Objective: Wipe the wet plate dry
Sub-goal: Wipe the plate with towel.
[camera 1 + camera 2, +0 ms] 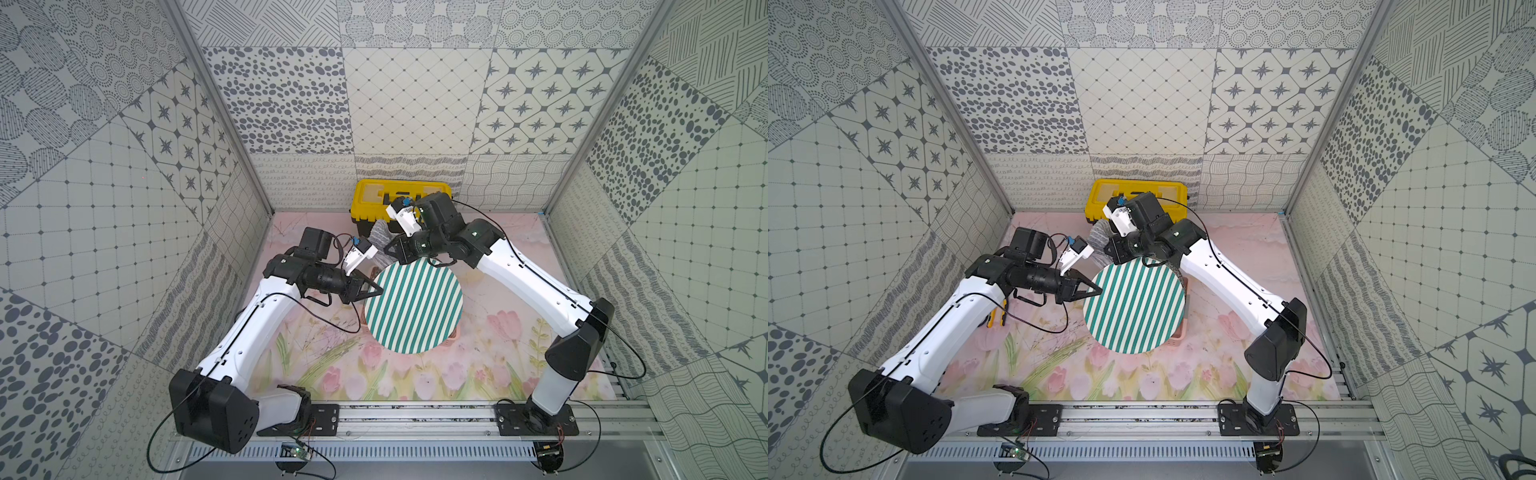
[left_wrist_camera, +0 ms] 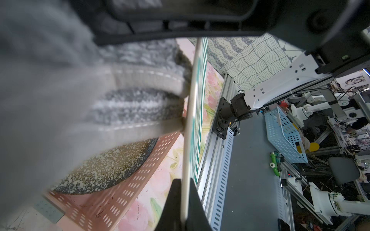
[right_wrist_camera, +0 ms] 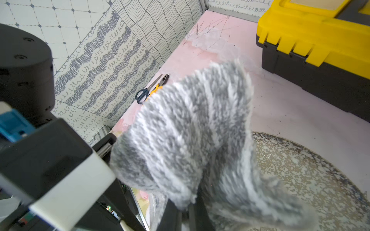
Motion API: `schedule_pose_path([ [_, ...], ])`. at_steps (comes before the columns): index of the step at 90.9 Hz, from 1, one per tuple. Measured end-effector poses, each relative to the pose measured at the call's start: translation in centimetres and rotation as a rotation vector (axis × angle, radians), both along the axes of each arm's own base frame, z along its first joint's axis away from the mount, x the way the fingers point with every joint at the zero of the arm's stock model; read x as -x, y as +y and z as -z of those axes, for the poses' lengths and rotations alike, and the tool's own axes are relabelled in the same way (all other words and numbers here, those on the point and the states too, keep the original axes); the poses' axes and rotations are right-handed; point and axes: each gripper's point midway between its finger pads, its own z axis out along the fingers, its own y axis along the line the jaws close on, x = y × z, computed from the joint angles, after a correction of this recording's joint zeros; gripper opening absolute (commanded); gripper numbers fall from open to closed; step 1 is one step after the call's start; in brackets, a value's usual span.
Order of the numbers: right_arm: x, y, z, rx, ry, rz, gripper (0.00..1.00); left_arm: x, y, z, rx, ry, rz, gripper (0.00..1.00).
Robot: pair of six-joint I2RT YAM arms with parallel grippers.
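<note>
Left wrist: left tool [image 2: 183, 186] clamps plate [image 2: 200, 96] rim; right tool [image 3: 184, 212] pinches cloth [image 3: 190, 130] against it.

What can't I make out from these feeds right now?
Fingers of the right gripper: mostly covered by the grey cloth in the right wrist view.
Wetness on the striped plate: too fine to see in a top view.
Pink basket: mostly under the plate in both top views.
</note>
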Motion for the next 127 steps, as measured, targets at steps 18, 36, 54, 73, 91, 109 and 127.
schedule_pose_path([
  [18, -0.1, -2.1, 0.0, 0.005, -0.004, 0.037, 0.00, -0.3, 0.2, 0.2, -0.021, -0.001, -0.015, 0.00],
  [36, -1.0, -5.3, 0.3, 0.015, -0.013, 0.113, 0.00, -0.6, 0.1, 0.0, -0.020, -0.001, -0.020, 0.00],
  [54, -1.8, -8.7, 1.6, 0.033, -0.010, 0.196, 0.00, -0.9, 0.1, -0.3, -0.017, 0.011, -0.027, 0.00],
  [73, -1.8, -11.8, 3.5, 0.049, 0.004, 0.262, 0.00, -1.3, 0.2, -0.5, -0.010, 0.025, -0.044, 0.00],
  [91, -1.2, -14.0, 5.1, 0.056, 0.023, 0.306, 0.00, -2.0, 0.8, -0.9, 0.018, 0.041, -0.071, 0.00],
  [109, -0.4, -15.4, 6.1, 0.052, 0.032, 0.334, 0.00, -2.7, 1.3, -1.5, 0.058, 0.048, -0.098, 0.00],
  [127, 0.3, -16.2, 7.5, 0.060, 0.049, 0.344, 0.00, -3.7, 1.9, -2.1, 0.090, 0.044, -0.131, 0.00],
])
